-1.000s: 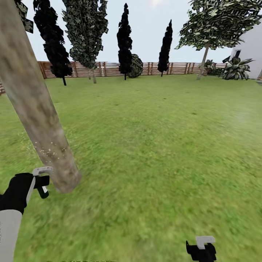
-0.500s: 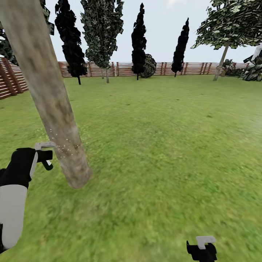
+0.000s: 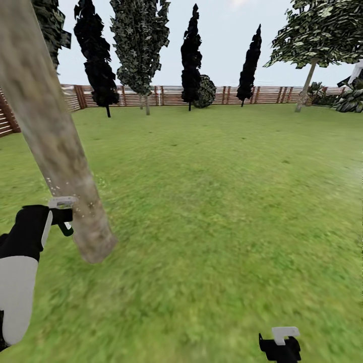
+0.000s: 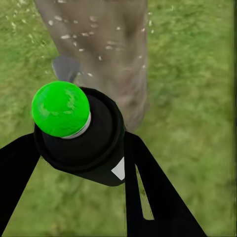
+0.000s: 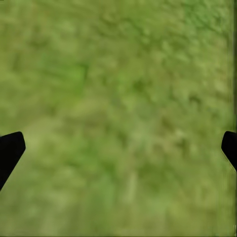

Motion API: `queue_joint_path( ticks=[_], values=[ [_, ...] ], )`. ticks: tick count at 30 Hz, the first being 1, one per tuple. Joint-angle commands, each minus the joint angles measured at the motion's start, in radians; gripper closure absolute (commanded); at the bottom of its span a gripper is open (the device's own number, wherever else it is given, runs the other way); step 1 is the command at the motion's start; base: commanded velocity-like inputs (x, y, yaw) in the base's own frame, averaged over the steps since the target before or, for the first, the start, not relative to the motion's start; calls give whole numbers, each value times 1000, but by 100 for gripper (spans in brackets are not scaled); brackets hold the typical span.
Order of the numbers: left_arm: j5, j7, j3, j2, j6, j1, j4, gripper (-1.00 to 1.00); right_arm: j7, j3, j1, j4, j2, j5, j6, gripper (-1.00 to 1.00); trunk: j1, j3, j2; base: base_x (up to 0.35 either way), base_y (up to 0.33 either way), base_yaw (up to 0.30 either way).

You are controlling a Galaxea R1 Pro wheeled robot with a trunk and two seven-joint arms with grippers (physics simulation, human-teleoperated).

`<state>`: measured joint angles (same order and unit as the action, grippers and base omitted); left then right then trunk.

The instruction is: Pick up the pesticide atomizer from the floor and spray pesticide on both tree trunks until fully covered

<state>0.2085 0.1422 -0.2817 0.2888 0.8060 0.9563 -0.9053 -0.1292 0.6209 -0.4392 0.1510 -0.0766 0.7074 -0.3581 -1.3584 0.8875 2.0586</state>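
Left fingers [image 4: 74,163] clamping pesticide atomizer [image 4: 81,136] — nozzle towards tree trunk [image 4: 106,49], right fingers [image 5: 118,143] spread.

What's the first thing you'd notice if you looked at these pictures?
A thick, pale tree trunk leans across the left of the head view, speckled with white dots low down. Right beside it, the left gripper holds a black pesticide atomizer with a bright green top, aimed at the bark. Green lawn spreads everywhere else.

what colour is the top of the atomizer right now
Bright green, clearest in the left wrist view: atomizer top.
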Motion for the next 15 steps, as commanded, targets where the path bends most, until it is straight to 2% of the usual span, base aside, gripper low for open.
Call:
queue_joint_path(
  ticks=[1,8,11,15],
  values=[
    [11,10,-3,0,4,1,-1,100,-4,6,-1,-2,0,11,-4,-100,0,1,0,139,-265,0],
    [10,8,-5,1,2,-3,7,100,-4,6,-1,-3,2,11,-4,-100,0,1,0,167,-251,15],
    [9,8,-6,1,0,-5,15,100,-4,6,-1,-4,3,11,-4,-100,0,1,0,179,-241,237],
    [13,8,-9,4,-2,-43,17,100,-4,6,-1,-4,3,11,-4,-100,0,1,0,182,-239,274]
  ],
)
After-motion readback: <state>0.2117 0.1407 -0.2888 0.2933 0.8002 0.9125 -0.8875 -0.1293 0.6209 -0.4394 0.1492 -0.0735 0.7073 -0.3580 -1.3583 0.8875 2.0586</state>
